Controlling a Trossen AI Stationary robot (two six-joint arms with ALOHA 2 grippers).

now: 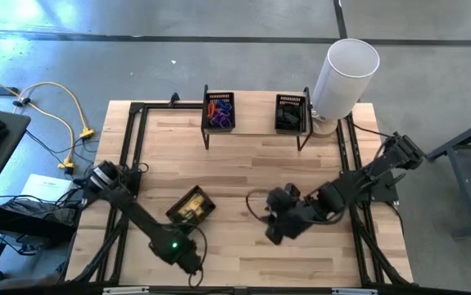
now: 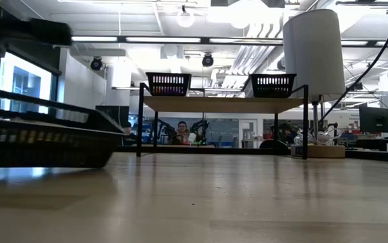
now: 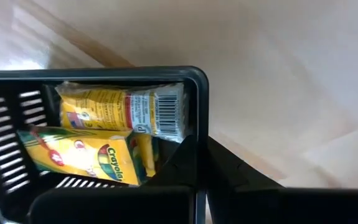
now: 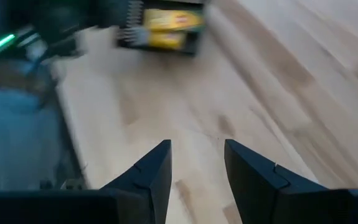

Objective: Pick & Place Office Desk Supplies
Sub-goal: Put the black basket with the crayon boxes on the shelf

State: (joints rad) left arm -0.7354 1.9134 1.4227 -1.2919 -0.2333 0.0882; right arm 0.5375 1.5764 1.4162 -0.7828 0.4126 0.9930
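Observation:
A black mesh tray (image 1: 205, 199) lies near the table's front, left of centre, with yellow crayon packets (image 3: 119, 111) inside. It fills the left of the low view (image 2: 38, 138). My left gripper (image 3: 197, 183) is at the tray's near side and shut on its wall. My right gripper (image 4: 197, 155) is open and empty above bare wood, right of the tray (image 4: 160, 28), with its fingers pointing toward it. Coloured loops (image 1: 219, 111) lie in a far tray on the shelf. My left gripper pinches the tray's side wall near a corner (image 3: 197, 134), one finger inside the tray and one outside. It comes from the table's left side. The tray looks tilted in the low view. I cannot tell whether it is clear of the table.
A raised black-framed shelf (image 2: 220, 104) at the far edge carries two black mesh trays (image 1: 219, 111) (image 1: 291, 115). A tall white cylinder (image 1: 346, 70) stands at the far right. Bare wood lies between the near tray and the shelf.

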